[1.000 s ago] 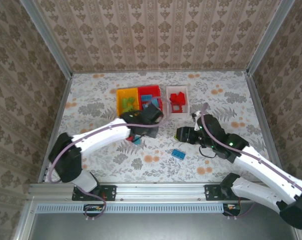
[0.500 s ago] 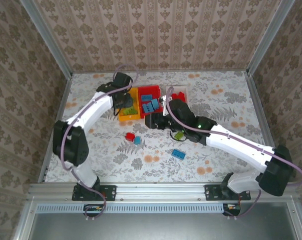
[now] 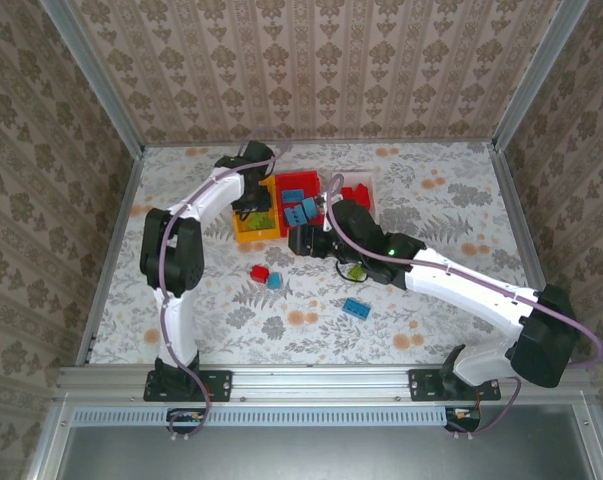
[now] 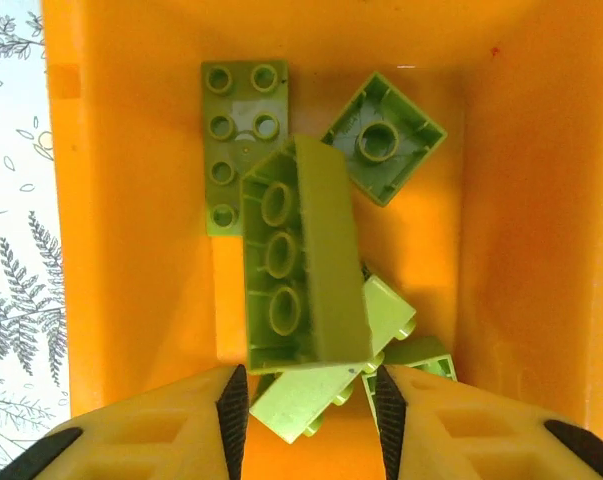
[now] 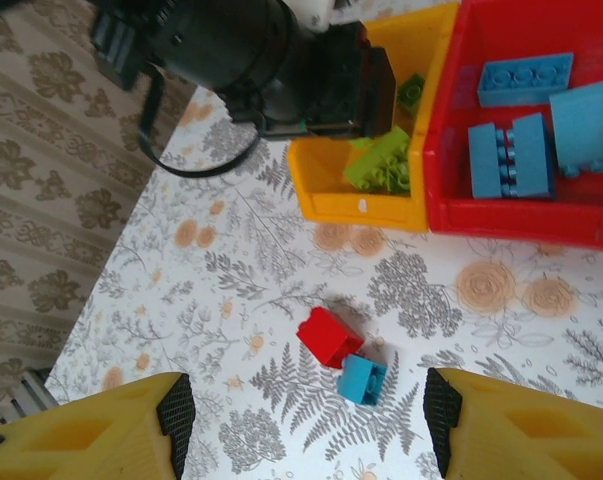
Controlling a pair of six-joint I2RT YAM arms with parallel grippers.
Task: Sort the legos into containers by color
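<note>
**Q:** Where do the bricks lie, and how will they handle?

**A:** The lime bricks (image 4: pixel 301 270) are heaped in the yellow bin (image 4: pixel 131 250), and the blue bricks (image 5: pixel 511 155) lie in the red bin (image 5: pixel 521 228). A red brick (image 5: pixel 329 335) and a blue brick (image 5: pixel 362 379) sit just beside each other on the desk (image 5: pixel 231 270). They look light, rigid and smooth. Pinch one across two flat side walls, not the studs.

**Q:** And the hands?

**A:** The left hand (image 4: pixel 309 420) hangs over the yellow bin, fingers apart and empty. The right hand (image 5: pixel 308 420) is spread wide and empty above the loose pair.

**Q:** What has changed?

**A:** One second ago the left hand was near the loose pair and the right hand lay further right.
</note>
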